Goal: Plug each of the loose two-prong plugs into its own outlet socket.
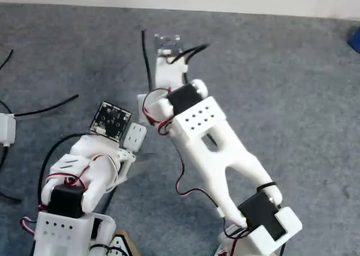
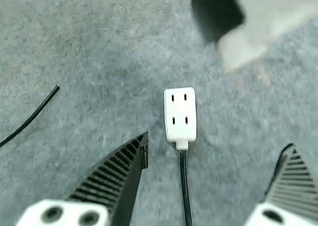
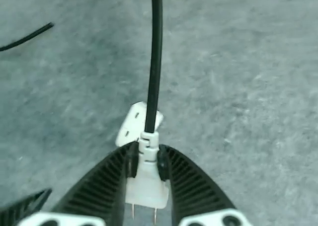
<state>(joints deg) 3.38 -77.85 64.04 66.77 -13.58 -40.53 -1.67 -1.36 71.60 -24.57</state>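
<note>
We list, on the table (image 2: 74,47): one outlet block (image 2: 180,114), lying flat ahead of the left gripper (image 2: 217,141) and in line with the gap between its spread fingers (image 2: 119,176). Its cord (image 2: 184,186) runs back under that gripper. One plug (image 3: 146,186) sits clamped in the right gripper (image 3: 147,154), near the block, and its cable (image 3: 155,52) crosses over the block's end. One loose wire (image 2: 30,116) lies well apart, off to the side.

We can read no text, label, number or sign on anything here, neither on the white outlet block (image 2: 180,114), nor on the white plug (image 3: 147,185), nor on the dark circuit board (image 1: 112,120), whose markings are too small.
</note>
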